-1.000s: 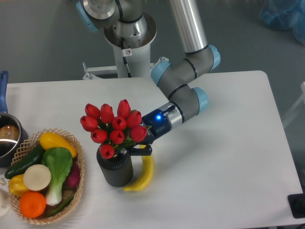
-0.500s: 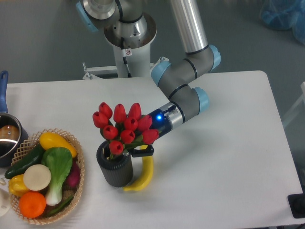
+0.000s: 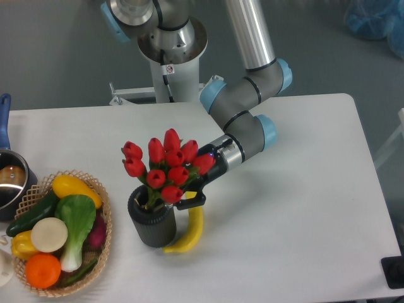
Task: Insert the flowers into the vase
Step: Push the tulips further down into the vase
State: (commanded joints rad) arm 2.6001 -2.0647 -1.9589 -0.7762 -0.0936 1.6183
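The flowers (image 3: pixel 165 163), a bunch of red tulip buds with green stems, stand with their stems going down into the mouth of the vase (image 3: pixel 152 225), a short dark ribbed cylinder. The buds lean up and to the right over the vase. My gripper (image 3: pixel 187 192) reaches in from the right and sits just right of the vase's rim, mostly hidden behind the buds. One dark finger (image 3: pixel 190 201) shows below the bunch. Whether the fingers are closed on the stems is hidden.
A yellow banana (image 3: pixel 190 231) lies against the vase's right side. A wicker basket (image 3: pixel 105 242) of vegetables and fruit stands at the front left. A dark pot (image 3: pixel 11 184) with a blue handle sits at the left edge. The robot base (image 3: pixel 172 53) rises behind the table.
The bunch has swung right and tipped more upright, so the vase's mouth now shows on the left. The gripper has shifted slightly with it.
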